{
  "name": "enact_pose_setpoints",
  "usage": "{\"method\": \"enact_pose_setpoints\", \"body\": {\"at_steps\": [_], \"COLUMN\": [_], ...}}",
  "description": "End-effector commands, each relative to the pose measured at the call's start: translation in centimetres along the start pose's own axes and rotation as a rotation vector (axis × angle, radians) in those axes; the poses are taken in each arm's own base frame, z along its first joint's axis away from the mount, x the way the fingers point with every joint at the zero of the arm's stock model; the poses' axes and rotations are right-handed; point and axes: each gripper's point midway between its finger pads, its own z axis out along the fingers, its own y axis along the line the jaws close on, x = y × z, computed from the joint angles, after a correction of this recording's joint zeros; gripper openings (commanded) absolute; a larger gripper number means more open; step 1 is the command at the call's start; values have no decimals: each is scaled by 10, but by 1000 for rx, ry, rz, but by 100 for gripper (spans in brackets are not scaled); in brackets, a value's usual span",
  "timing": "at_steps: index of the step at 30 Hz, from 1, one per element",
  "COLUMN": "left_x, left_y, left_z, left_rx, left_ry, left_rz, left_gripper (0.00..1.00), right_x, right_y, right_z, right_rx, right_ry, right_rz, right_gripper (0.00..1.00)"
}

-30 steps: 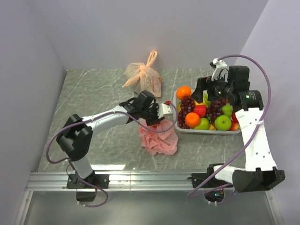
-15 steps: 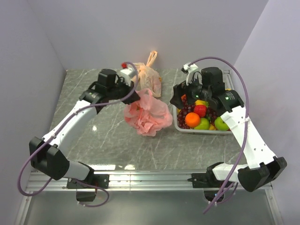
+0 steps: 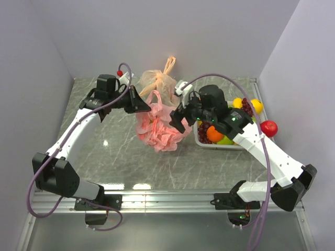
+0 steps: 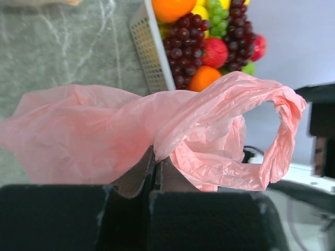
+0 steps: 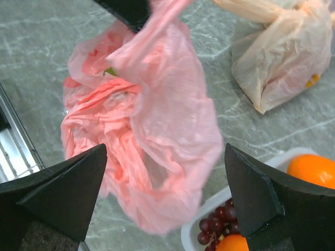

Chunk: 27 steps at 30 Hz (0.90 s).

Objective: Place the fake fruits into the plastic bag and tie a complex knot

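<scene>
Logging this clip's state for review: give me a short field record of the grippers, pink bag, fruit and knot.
Left gripper: shut, pinching the plastic bag at its top edge
Right gripper: open, facing the bag, holding nothing
Fake fruits: piled in white basket
Knot: none; handle loop hangs open
Behind: pale orange bag, tied

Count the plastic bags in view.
2. The pink bag is mid-table, pinched in the left claw; the pale bag sits just behind it. None seem hidden.
</scene>
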Motion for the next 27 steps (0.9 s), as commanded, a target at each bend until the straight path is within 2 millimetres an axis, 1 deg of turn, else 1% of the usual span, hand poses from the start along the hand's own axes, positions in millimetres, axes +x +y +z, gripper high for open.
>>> {"method": "enact_pose_setpoints", "body": {"at_steps": [1, 3, 5, 6, 7, 8, 9, 10, 11, 12, 13, 14, 15, 16, 17, 18, 19, 20, 21, 22, 23, 24, 25, 26, 27], "left_x": [1, 1, 1, 4, 5, 7, 9, 13, 15, 16, 19, 19, 22, 20, 19, 16, 15, 6, -3, -8, -10, -22, -27, -30, -39], "left_y": [-5, -7, -11, -15, -17, -20, -21, -28, -32, -33, -43, -45, -46, -51, -50, -51, -47, -38, -40, -37, -22, -27, -22, -18, -9], "left_z": [1, 0, 1, 0, -1, -2, -2, -6, -9, -9, -16, -18, -19, -23, -25, -29, -30, -31, -38, -41, -42, -52, -57, -62, -72], "left_rx": [73, 99, 131, 158, 173, 189, 201, 239, 262, 287, 331, 346, 354, 370, 376, 373, 350, 308, 290, 253, 153, 104, 53, 4, -88], "left_ry": [36, 50, 61, 81, 85, 94, 99, 119, 131, 127, 139, 139, 140, 125, 119, 97, 92, 46, 11, -15, -45, -105, -140, -174, -252], "left_rz": [-139, -165, -176, -182, -183, -186, -191, -183, -191, -177, -158, -147, -142, -116, -107, -83, -87, -40, 3, 33, 91, 162, 200, 250, 278], "left_gripper": [0, 0, 0, 0, 0, 0, 0, 0, 0, 0, 0, 0, 0, 0, 0, 0, 5, 12, 21, 52, 62, 70, 82, 87, 90], "right_x": [-25, -29, -31, -32, -33, -34, -31, -32, -29, -25, -18, -16, -11, -6, -4, -7, -9, -7, -13, -13, -14, -17, -18, -17, -19], "right_y": [-1, 10, 8, 9, 10, 4, 0, 0, -10, -13, -15, -19, -23, -22, -22, -17, -17, -19, -21, -25, -28, -39, -45, -46, -52], "right_z": [10, 16, 26, 30, 37, 40, 45, 53, 55, 59, 68, 72, 75, 80, 81, 84, 82, 81, 79, 78, 77, 73, 71, 71, 71], "right_rx": [63, 45, 74, 87, 96, 131, 151, 154, 205, 222, 228, 244, 263, 247, 232, 199, 187, 193, 200, 209, 222, 253, 278, 287, 302], "right_ry": [-76, -81, -81, -84, -91, -97, -93, -102, -89, -77, -54, -49, -37, -19, -14, -18, -20, -11, -22, -19, -28, -38, -44, -44, -48], "right_rz": [-112, -141, -161, -169, -180, -183, -184, -188, -183, -180, -177, -178, -167, -157, -127, -111, -91, -48, -28, -1, 57, 103, 144, 233, 276], "right_gripper": [100, 100, 100, 100, 100, 100, 100, 100, 99, 97, 91, 87, 80, 64, 54, 43, 3, 0, 0, 0, 0, 0, 0, 0, 0]}}
